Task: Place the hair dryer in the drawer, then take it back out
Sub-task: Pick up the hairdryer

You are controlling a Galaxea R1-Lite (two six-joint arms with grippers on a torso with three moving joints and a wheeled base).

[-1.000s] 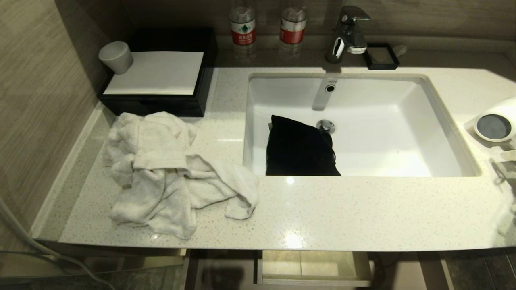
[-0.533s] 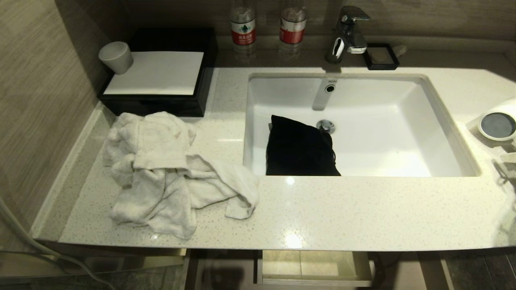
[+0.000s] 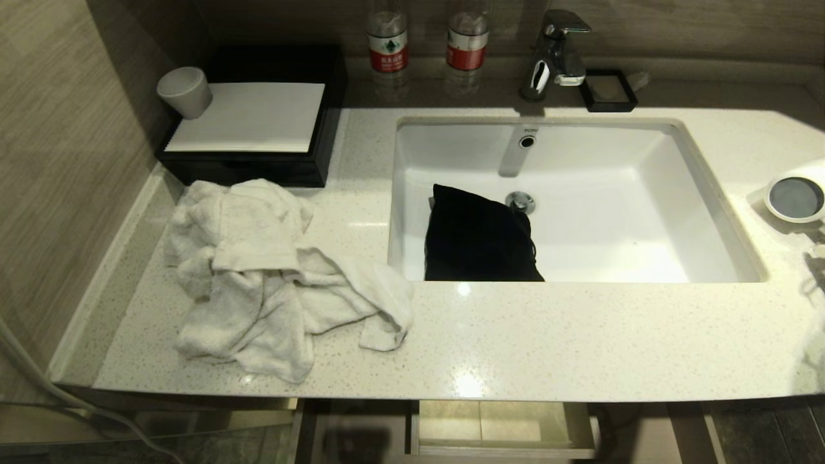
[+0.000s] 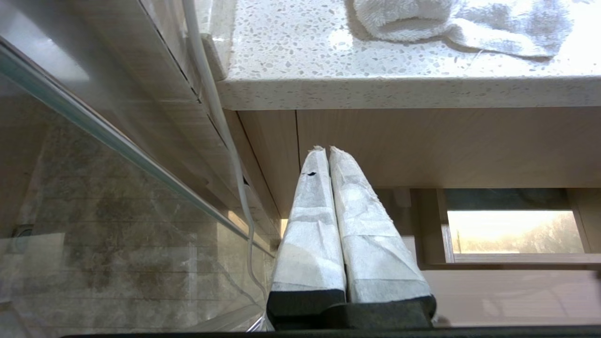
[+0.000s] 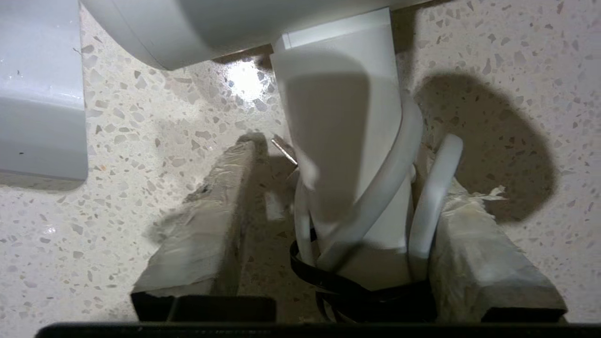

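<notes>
Hair dryer [image 5: 342,141] handle between right end effector [image 5: 347,206] fingers, perhaps touching

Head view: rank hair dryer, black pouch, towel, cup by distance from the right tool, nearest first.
The right tool itself is off-frame at the right edge, straddling the dryer's handle.
1. Hair dryer, right edge of the counter.
2. Black pouch, in the sink.
3. Towel, left of the sink.
4. Cup, far-left back corner.

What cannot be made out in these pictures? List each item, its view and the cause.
- Hair dryer, head view: body cut off by the frame edge.
- Drawer, head view: inside mostly hidden under the countertop.
- Black pouch, head view: contents hidden.
- Right tool, wrist view: gap beside the handle, so grip undecided.
</notes>
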